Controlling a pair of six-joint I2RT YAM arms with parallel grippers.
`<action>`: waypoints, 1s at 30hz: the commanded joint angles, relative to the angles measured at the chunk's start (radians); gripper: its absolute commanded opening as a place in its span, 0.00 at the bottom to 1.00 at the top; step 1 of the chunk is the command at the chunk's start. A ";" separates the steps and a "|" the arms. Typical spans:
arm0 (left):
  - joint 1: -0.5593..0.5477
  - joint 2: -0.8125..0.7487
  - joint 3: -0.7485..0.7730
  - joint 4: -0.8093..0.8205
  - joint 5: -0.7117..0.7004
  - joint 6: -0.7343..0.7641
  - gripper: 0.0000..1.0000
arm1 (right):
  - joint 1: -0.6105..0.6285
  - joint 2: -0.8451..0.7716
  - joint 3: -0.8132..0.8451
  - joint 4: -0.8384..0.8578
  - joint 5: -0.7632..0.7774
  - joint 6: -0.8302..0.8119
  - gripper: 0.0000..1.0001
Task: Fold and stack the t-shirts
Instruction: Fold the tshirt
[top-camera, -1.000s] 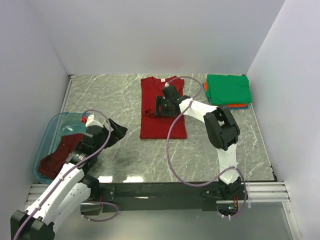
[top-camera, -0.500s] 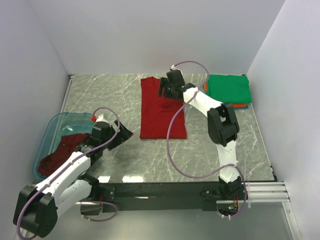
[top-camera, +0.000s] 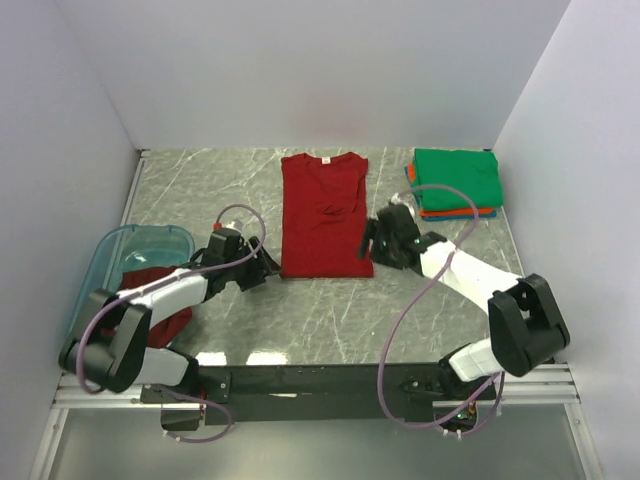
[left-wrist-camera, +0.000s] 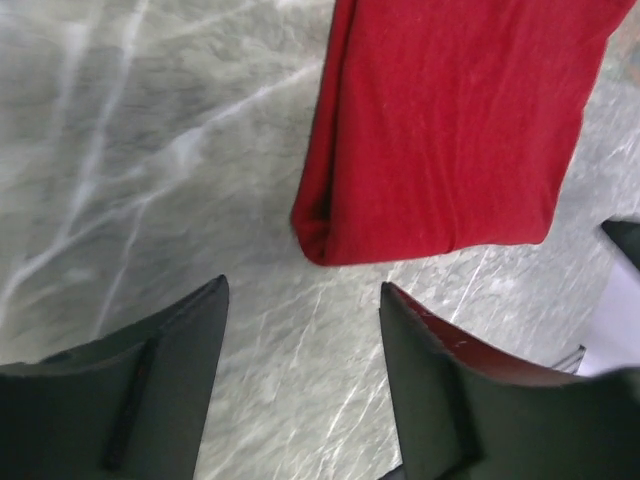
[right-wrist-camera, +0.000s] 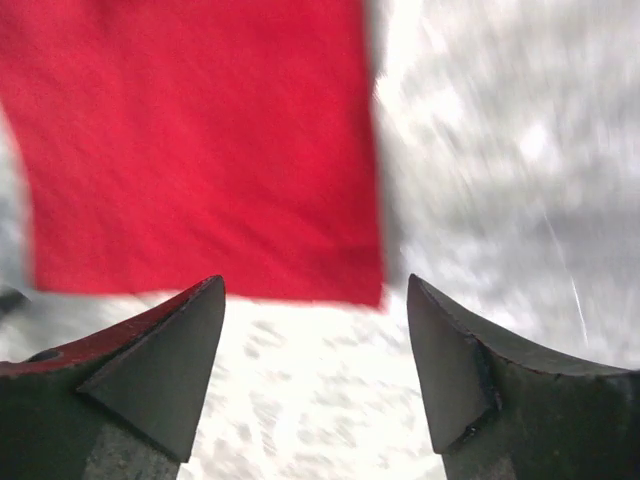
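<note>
The red t-shirt (top-camera: 322, 215) lies flat on the middle of the bench (top-camera: 200, 190), folded lengthwise into a narrow strip with its collar at the far end. A second ago the right arm was over its middle and a lump of sleeve stuck out on its left edge. That edge is now straight.

At the back right the green t-shirt (top-camera: 456, 178) tops the folded stack, with an orange t-shirt (top-camera: 412, 176) and a blue t-shirt (top-camera: 482, 213) showing as thin edges beneath. The stack is as it was. The maroon t-shirt (top-camera: 150, 282) remains bunched in the blue tub (top-camera: 120, 243) at the left.

Both arms have moved. The right claw (top-camera: 368, 240), which was at the collar half a second ago, has come back to the shirt's near right corner. In its wrist view the fingers (right-wrist-camera: 160, 370) stand apart just short of the hem, with bare bench between them.

The left claw (top-camera: 262, 272) was just right of the tub a second ago and now reaches across to the shirt's near left corner. Its fingers (left-wrist-camera: 150, 390) are also spread with nothing between them, close to the folded corner but not touching it.
</note>
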 joint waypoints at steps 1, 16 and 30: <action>-0.010 0.067 0.040 0.095 0.079 0.023 0.63 | -0.006 -0.066 -0.094 0.040 -0.030 0.046 0.79; -0.025 0.269 0.100 0.113 0.093 0.040 0.26 | -0.026 -0.016 -0.192 0.146 -0.093 0.072 0.64; -0.025 0.291 0.105 0.152 0.090 0.056 0.01 | -0.051 0.077 -0.155 0.158 -0.193 0.055 0.12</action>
